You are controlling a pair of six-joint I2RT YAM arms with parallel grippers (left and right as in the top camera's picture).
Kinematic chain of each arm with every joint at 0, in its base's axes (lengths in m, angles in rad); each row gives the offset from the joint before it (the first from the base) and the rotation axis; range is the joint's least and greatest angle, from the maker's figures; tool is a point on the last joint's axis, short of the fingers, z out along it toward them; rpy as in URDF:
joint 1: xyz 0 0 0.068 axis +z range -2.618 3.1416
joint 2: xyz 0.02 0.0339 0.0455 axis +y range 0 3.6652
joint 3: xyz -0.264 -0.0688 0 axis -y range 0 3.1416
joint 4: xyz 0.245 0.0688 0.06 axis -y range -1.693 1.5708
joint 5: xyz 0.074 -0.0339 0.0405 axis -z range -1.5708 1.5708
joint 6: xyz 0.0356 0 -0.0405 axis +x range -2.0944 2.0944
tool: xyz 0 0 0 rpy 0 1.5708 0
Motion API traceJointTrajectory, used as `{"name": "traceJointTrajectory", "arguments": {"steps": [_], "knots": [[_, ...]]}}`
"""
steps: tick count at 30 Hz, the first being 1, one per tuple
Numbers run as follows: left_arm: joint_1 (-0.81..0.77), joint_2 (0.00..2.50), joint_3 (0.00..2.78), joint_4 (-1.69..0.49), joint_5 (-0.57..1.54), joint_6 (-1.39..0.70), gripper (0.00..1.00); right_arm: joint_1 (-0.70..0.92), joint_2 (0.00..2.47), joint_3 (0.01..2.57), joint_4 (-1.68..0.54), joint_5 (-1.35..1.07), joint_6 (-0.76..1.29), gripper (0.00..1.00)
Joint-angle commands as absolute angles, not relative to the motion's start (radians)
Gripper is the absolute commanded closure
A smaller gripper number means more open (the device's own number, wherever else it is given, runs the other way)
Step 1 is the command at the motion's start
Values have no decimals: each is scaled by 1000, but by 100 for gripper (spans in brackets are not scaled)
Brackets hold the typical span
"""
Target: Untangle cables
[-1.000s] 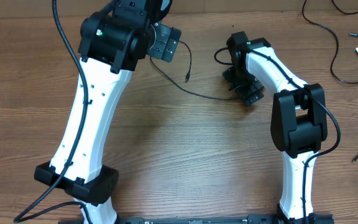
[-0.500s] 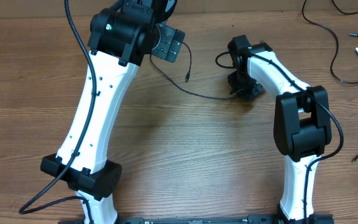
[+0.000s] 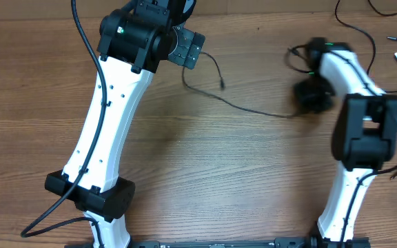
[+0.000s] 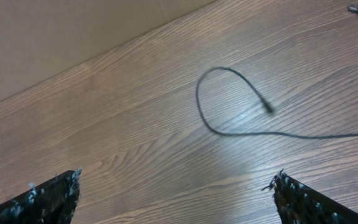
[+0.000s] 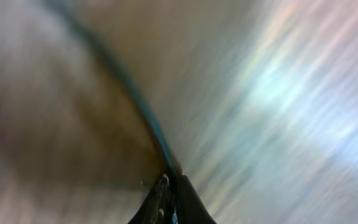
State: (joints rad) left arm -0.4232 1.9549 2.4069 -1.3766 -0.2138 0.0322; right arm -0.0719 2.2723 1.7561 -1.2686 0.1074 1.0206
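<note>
Right gripper [image 5: 168, 186]: fingertips closed on cable [image 4: 241, 134], table 3 o'clock; view blurred. Left gripper [image 4: 176, 186]: spread wide, empty, 12 o'clock. Cable loop and plug [image 4: 268, 108] flat on table [image 3: 205, 172], centre. More cables [image 3: 371, 65] at 1 o'clock.

On the table [image 3: 205, 158], near the middle: one cable [image 3: 250, 108]. Curls into a loop at its left end, just in front of the left gripper [image 3: 185, 48]. Runs rightward from there into the pinch of the right gripper [image 3: 309, 96]. At the far right corner, behind the right gripper: more cables [image 3: 374, 43], well apart from the first.
</note>
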Motion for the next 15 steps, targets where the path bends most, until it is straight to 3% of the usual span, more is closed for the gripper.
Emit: {"name": "traceJointTrajectory", "arguments": {"steps": [1, 15], "knots": [[-417, 1963, 2402, -1375, -209, 23, 0, -179, 2313, 1763, -1304, 132, 1008, 96], [-417, 1964, 2402, -1360, -209, 23, 0, -419, 2313, 1761, -1387, 271, 1008, 96]]}}
